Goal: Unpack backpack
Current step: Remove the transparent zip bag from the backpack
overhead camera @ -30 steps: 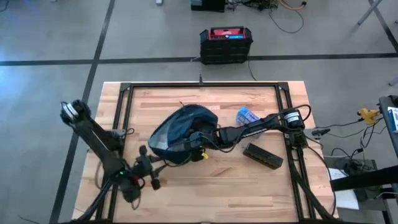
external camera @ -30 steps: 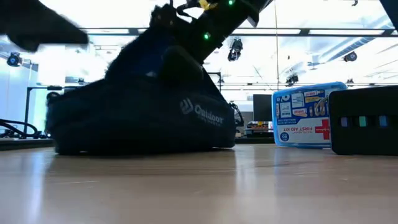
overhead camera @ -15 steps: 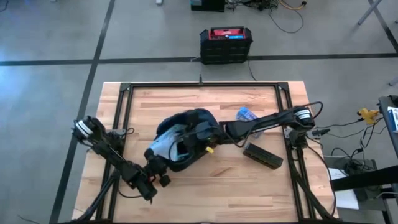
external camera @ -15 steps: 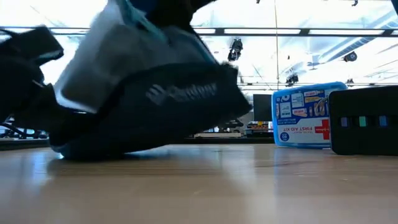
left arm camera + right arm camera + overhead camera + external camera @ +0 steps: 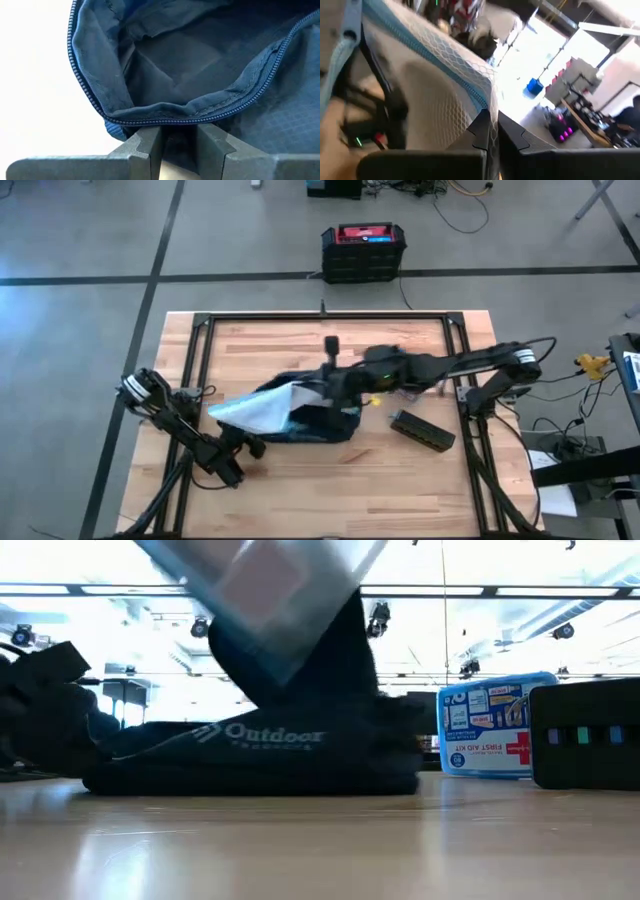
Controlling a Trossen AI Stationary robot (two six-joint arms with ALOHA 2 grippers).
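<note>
The dark navy backpack (image 5: pixel 322 420) lies flattened on the middle of the table, its logo side facing the low view (image 5: pixel 262 738). The left wrist view looks into its open, zippered mouth (image 5: pixel 200 55). My left gripper (image 5: pixel 243 447) is low at the backpack's near-left end, shut on its rim. My right gripper (image 5: pixel 322 384) is raised over the backpack and shut on a pale mesh pouch (image 5: pixel 255 411) with a blue zipper. In the low view the pouch (image 5: pixel 270 595) hangs tilted, high above the backpack. My left gripper pinches the zippered rim of the backpack's opening (image 5: pixel 175 119) between its two fingers, coming from the table's near left and slanting down. The backpack rests on the table. My right gripper pinches the mesh pouch at an edge beside its blue zipper (image 5: pixel 487 106), fingers about level and pointing toward the table's left. The pouch is lifted above the backpack and stretches out beyond the fingers toward the left. Whether its far end is free of the opening I cannot tell.
A blue first-aid kit (image 5: pixel 497 725) stands right of the backpack, partly under my right arm in the high view. A black box (image 5: pixel 422 430) lies near the right edge. A black crate with a red top (image 5: pixel 363 250) stands on the floor beyond the far edge.
My right gripper has risen, pulling the pale pouch up out of the backpack. The backpack has sunk from a dome to a flat heap. My left gripper has gone down and turned at the backpack's near-left end.
</note>
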